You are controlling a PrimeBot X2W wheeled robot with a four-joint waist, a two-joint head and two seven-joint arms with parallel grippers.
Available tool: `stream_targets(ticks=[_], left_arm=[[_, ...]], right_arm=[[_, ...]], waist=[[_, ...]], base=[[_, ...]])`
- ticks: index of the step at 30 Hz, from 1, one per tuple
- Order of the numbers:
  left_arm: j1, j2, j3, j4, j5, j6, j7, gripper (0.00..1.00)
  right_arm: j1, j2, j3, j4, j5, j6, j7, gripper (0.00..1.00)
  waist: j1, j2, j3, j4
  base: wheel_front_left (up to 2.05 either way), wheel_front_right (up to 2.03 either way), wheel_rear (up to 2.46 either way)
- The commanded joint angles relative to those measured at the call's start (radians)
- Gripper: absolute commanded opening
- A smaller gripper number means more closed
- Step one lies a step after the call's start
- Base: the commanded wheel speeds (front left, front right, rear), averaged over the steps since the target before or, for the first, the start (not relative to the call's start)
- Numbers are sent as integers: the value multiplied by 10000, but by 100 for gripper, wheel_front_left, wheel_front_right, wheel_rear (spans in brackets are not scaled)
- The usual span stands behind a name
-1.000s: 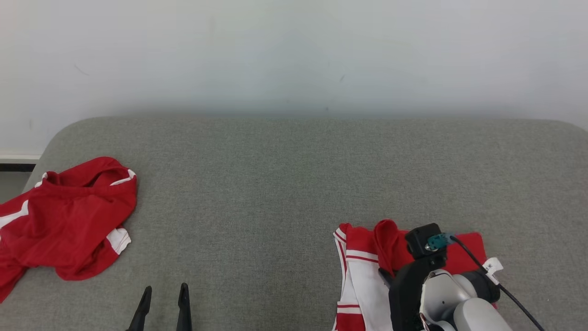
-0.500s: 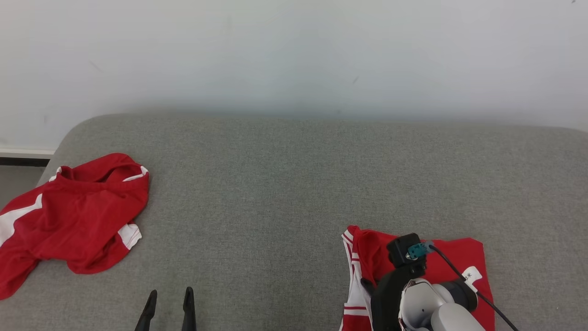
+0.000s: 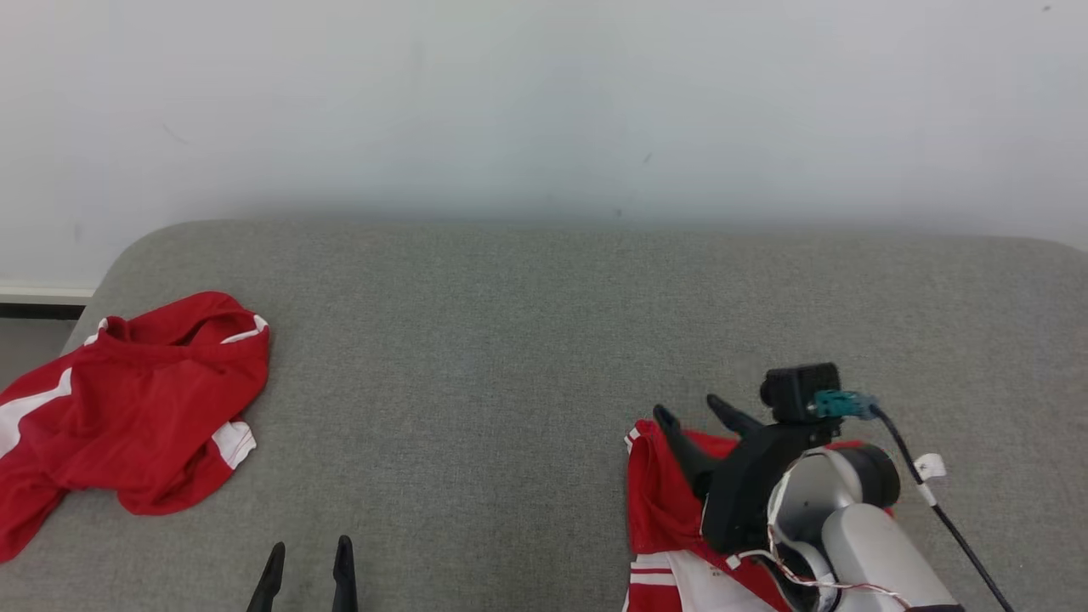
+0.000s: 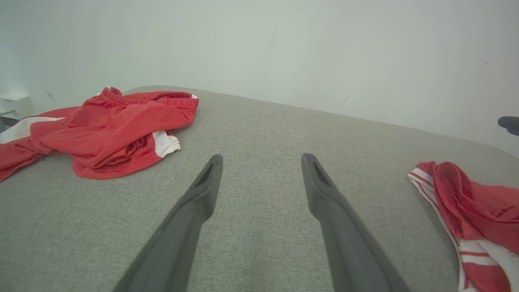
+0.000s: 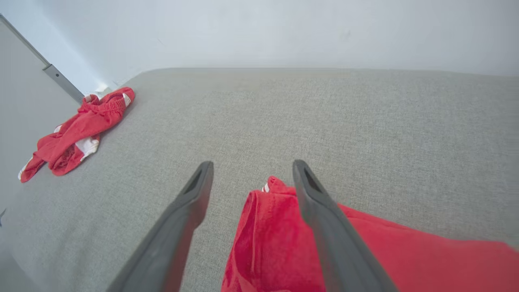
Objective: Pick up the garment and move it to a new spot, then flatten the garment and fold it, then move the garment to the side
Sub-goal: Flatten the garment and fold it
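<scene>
Released: our right hand [image 3: 688, 407] has sprung open and risen off the folded red garment [image 3: 659, 501], lying at the right of the bench [image 3: 510, 340] (left hand [image 3: 308, 548] idle, open); we judge the task nearly done.

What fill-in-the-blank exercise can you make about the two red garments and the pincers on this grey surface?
1. The right pincer stands ___ over the folded red-and-white garment.
2. The crumpled red garment with white patches lies toward the robot's ___ on the grey fabric surface.
3. The open left pincer holds ___.
Missing words: open; left; nothing.
</scene>
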Motion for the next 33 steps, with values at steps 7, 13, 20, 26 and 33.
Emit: stream_targets(ticks=[7,13,20,26,33], left_arm=[[41,-13,59,-37,-70,17,-28,100],[66,-13,116,-108,-109,37,-28,100],[3,-13,147,-201,-158,73,-28,100],[-50,-13,151,-208,-148,51,-28,100],[-102,-14,49,-104,-189,17,-28,100]], right_arm=[[459,-384,-1426,-436,-765,-25,-196,100],[1241,-572,-2486,-269,-1342,-25,-112,100],[1660,-607,-2522,305,-2024,-26,-204,0],[1555,-441,-2003,819,-1920,-26,-220,0],[1330,-383,-1068,1508,-1849,-26,-202,0]], waist=[[0,0,-52,-193],[0,0,-97,-356],[0,0,-75,-543],[0,0,-28,-588],[0,0,11,-495]], base=[[0,0,0],[0,0,0],[0,0,0],[0,0,0],[0,0,0]])
